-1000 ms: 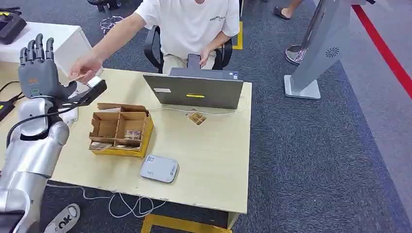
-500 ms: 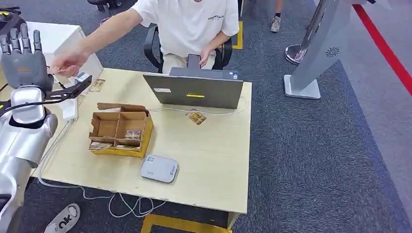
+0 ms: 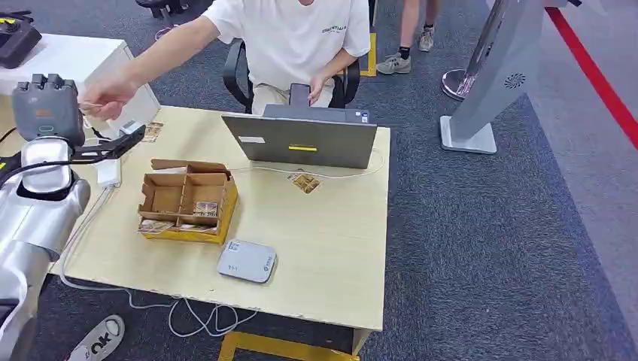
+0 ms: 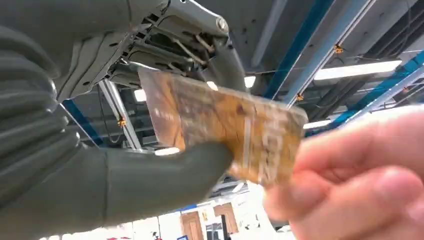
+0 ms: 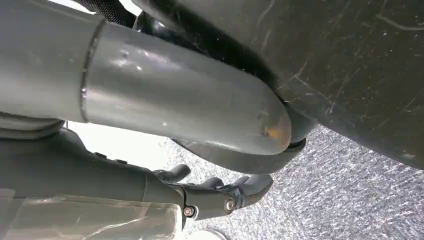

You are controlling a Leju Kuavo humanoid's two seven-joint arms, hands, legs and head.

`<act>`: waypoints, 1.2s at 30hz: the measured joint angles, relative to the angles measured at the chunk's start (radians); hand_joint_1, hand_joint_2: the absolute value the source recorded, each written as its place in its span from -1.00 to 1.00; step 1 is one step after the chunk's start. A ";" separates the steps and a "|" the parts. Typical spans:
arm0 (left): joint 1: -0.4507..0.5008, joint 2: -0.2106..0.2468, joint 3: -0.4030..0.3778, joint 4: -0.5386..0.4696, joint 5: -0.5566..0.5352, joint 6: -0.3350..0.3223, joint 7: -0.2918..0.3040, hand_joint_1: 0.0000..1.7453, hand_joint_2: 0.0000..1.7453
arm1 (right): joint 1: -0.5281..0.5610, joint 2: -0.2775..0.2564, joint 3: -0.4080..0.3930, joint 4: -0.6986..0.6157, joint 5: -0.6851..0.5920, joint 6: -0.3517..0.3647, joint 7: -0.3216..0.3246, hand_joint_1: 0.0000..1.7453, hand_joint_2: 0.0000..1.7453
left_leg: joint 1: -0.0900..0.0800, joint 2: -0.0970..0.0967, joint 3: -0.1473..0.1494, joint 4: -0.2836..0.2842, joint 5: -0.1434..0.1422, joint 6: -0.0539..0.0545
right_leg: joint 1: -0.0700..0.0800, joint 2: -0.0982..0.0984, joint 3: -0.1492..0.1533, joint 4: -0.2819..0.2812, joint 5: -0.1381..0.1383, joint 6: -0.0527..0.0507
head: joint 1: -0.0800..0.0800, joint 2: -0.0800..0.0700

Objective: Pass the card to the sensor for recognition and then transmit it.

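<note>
My left hand (image 3: pixel 45 109) is raised beyond the table's far left corner. Its thumb (image 4: pixel 150 175) and fingers pinch an orange-brown card (image 4: pixel 225 130). A seated person's hand (image 3: pixel 105 98) reaches across to it, and that person's fingers (image 4: pixel 360 175) grip the card's other end. The grey sensor pad (image 3: pixel 247 261) lies flat near the table's front edge, well away from my left hand. In the right wrist view my right hand (image 5: pixel 220 192) hangs over the carpet with dark, loosely curved fingers and nothing in it.
A compartmented cardboard box (image 3: pixel 184 201) with cards stands on the wooden table (image 3: pixel 331 248) behind the sensor. A grey laptop (image 3: pixel 301 139) is in front of the person, with a loose card (image 3: pixel 304 181) beside it. Cables trail off the front edge. A grey stand (image 3: pixel 489 83) is on the right.
My left hand moved left and away from the table, and its upright fingers have folded down. The person's hand followed it and is on the card.
</note>
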 joint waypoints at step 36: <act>0.443 -0.226 -0.072 -0.494 0.000 0.085 -0.127 1.00 1.00 | 0.002 0.003 -0.002 0.002 0.000 -0.003 0.010 -1.00 -1.00 | -0.003 0.004 -0.001 0.001 -0.002 0.002 | -0.003 0.004 -0.001 -0.002 0.001 0.001 | 0.000 0.000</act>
